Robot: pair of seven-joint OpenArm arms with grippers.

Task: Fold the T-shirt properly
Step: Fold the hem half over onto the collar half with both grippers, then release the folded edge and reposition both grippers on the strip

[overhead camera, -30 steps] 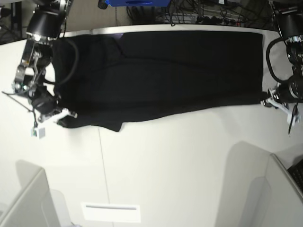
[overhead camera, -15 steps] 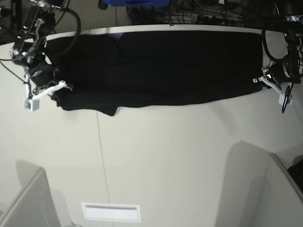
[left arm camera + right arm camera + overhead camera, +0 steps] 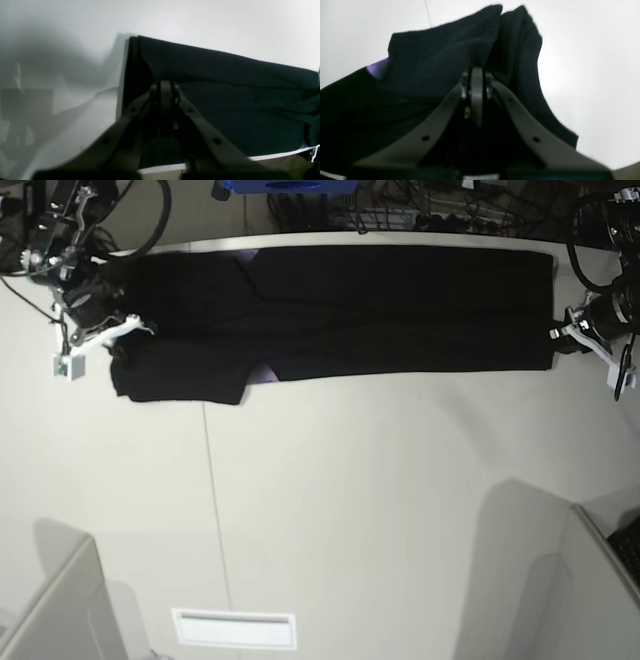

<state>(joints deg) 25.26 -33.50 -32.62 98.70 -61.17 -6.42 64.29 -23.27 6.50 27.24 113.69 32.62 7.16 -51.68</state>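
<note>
Both grippers have carried the near edge of the T-shirt (image 3: 390,310) toward the far side of the counter (image 3: 380,510) over the last second. The right gripper (image 3: 128,328) pinches cloth at the sleeve end: in the right wrist view its jaws are drawn together on a bunched black fold (image 3: 480,62). The left gripper (image 3: 560,335) clamps the hem corner at the other end, and the left wrist view shows its jaws closed on the edge of the cloth (image 3: 140,75). A second ago the shirt's near edge ran slanted and sagging across the counter, with the right gripper lower down; now that edge lies nearly straight and parallel to the far edge, so the shirt forms a long, narrow black band along the back of the counter. That reads as a lengthwise fold just being laid over, with the doubled layers visible at the hem in the left wrist view. A sliver of purple print (image 3: 262,376) peeks out near the sleeve, which suggests the printed side is tucked inward. The sleeve end (image 3: 175,380) juts out a little wider than the rest, so the fold may want tidying there. No containers are in play; nothing holds the shirt but the counter and the two grippers.
</note>
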